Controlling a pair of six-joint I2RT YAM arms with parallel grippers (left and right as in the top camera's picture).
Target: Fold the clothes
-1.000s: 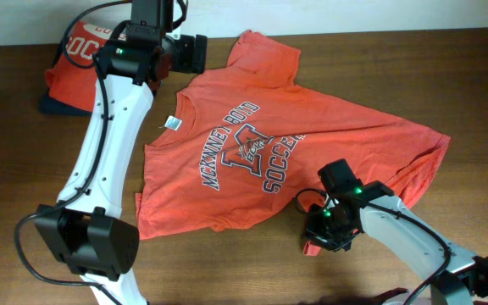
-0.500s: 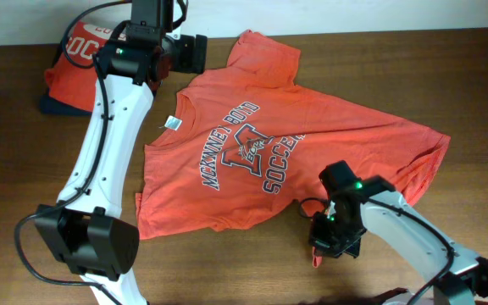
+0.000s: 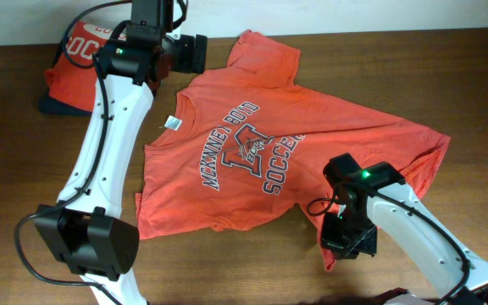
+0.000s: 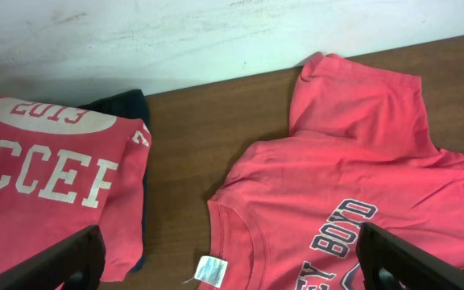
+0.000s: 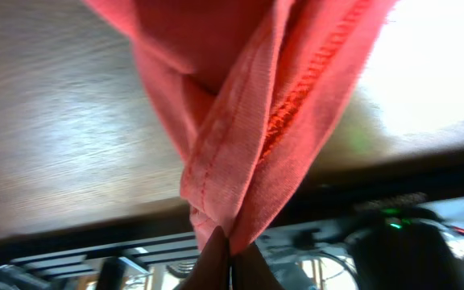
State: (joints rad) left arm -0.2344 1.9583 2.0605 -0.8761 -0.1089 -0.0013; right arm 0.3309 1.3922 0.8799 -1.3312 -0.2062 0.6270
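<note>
An orange-red T-shirt (image 3: pixel 261 144) with navy-and-white SOCCER lettering lies spread face up on the wooden table, its white neck tag (image 3: pixel 173 124) at the left. My right gripper (image 3: pixel 339 251) is shut on a bunched bit of the shirt's lower edge near the table's front. In the right wrist view the pinched hem (image 5: pixel 248 129) hangs from the closed fingertips (image 5: pixel 216 262). My left gripper (image 3: pixel 191 52) hovers open above the collar. Its dark fingers (image 4: pixel 63 258) frame the tag (image 4: pixel 209 270) in the left wrist view.
A second orange-red shirt (image 3: pixel 79 49) with white lettering lies folded on a navy garment (image 3: pixel 58 106) at the back left, also seen in the left wrist view (image 4: pixel 47 177). A pale wall (image 4: pixel 216 32) borders the table's far edge.
My right gripper has closed on the shirt's lower edge and drawn it toward the front right, lifting a fold of cloth. The left arm has not moved.
</note>
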